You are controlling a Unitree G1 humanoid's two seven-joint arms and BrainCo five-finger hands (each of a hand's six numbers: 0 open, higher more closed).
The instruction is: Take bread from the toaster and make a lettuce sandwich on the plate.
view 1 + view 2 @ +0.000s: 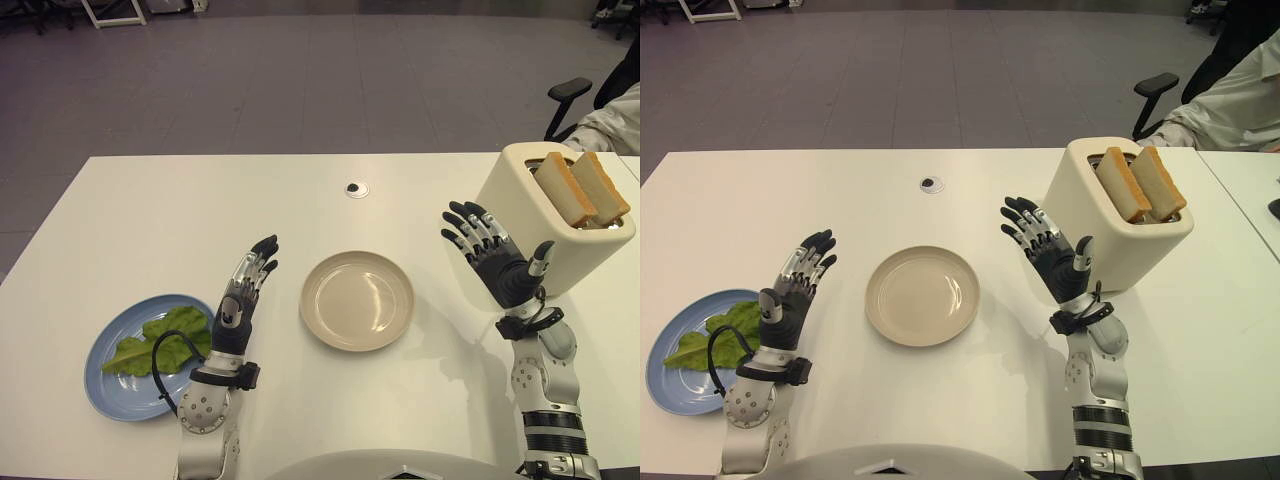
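My left hand (240, 300) and right hand (495, 255) are both up over the table (120, 210), fingers spread, holding nothing. Two bread slices (580, 188) stick up from the toaster (540, 215), just beside my right hand. The plate (357, 299) sits between my hands. Lettuce (160, 345) lies on the blue plate (110, 395).

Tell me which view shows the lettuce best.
The left eye view: the lettuce lies well inside the picture on its blue plate, next to the left hand. The right eye view shows the same leaf, but crowded against the picture's left edge.
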